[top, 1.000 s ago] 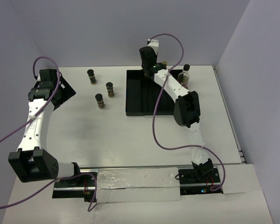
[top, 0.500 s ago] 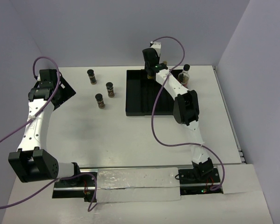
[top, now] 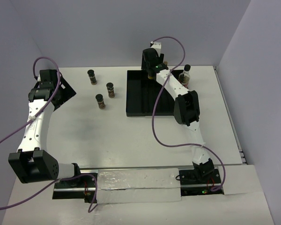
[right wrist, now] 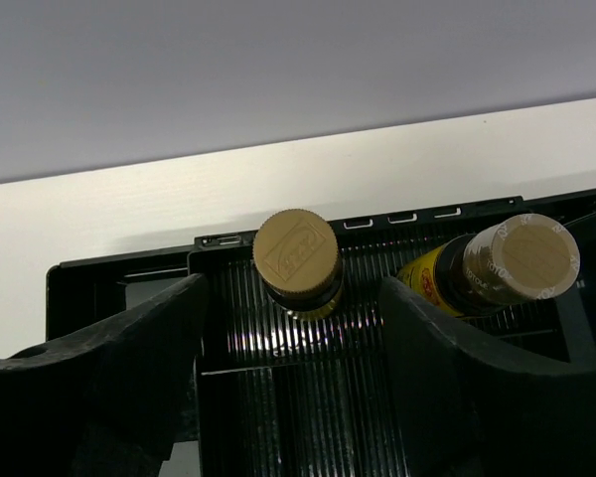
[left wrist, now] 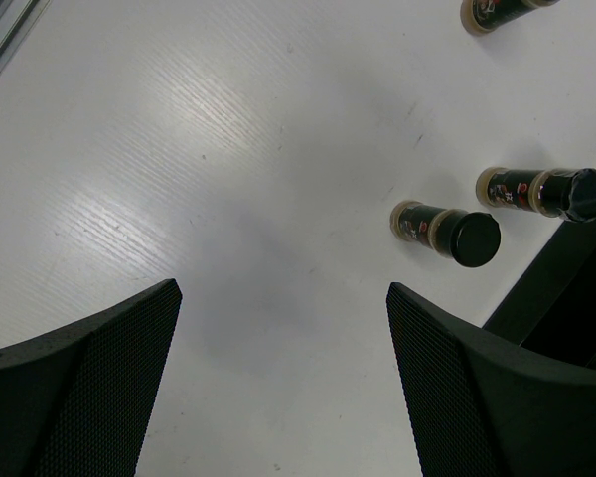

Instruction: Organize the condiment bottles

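Note:
Three short dark brown condiment bottles with black lids (top: 92, 77) (top: 111, 89) (top: 100, 101) stand on the white table left of the black ribbed tray (top: 140, 98). My right gripper (top: 152, 63) hovers over the tray's back edge. In the right wrist view it (right wrist: 290, 298) is open around an upright yellow bottle with a tan cap (right wrist: 296, 258) without touching it. A second yellow bottle (right wrist: 507, 263) leans just to the right. A pale bottle with a black cap (top: 187, 75) stands at the tray's right. My left gripper (left wrist: 283, 298) is open over bare table.
The left wrist view shows two dark bottles (left wrist: 447, 231) (left wrist: 541, 191) beside the tray's edge (left wrist: 566, 288), and a third (left wrist: 497, 12) at the top. The tray floor (right wrist: 308, 397) is ribbed and has dividers. Walls close the table at the back and right.
My right gripper has opened and let go of the yellow bottle, which now stands in the tray's back compartment. The left arm has not moved.

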Tool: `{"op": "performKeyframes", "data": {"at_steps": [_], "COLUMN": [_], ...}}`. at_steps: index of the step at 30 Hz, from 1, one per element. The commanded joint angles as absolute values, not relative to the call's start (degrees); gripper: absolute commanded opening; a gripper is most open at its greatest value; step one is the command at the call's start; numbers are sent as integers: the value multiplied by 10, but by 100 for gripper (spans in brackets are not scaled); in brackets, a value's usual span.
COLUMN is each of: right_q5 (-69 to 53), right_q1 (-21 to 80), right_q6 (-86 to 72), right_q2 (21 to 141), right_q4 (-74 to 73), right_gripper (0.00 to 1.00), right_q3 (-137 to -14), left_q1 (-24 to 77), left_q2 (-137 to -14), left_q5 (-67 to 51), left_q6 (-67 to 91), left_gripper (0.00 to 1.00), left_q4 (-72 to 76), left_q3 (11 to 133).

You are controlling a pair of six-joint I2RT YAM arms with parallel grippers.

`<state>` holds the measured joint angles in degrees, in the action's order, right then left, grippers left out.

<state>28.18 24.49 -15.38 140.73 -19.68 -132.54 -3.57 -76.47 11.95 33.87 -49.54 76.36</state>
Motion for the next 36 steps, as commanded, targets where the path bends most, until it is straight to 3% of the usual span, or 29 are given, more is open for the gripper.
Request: {"op": "performKeyframes", "data": {"at_steps": [1,13,23,26,31,36], "right_q5": [285,223,108,74,60,36], "right_q1": [243,255,294,319,361,366], "right_q6": [-155,-155,-155,-155,-155,-155], "right_q2": [1397,1269,1139,1136,1202,1151], "right_q4": [-180,-200,-310,-327,-381,-336], "right_gripper": [84,91,94,95,96,96], "right_q3": [-1360,-1317,-1257,-1244,-1324,-1236], "left_q1": [-39,-30,54,63,67,116], "left_q2": [-748,-777,-887,-904,-883,-904], "left_q5": [122,129,172,175,147,139], "left_q6": [340,326,340,353,354,329], "left_gripper": [93,93,93,93,93,92], "left_q4": [-496,-500,-526,-539,-516,-498], "left_q3": [777,798,927,946,928,951]}}
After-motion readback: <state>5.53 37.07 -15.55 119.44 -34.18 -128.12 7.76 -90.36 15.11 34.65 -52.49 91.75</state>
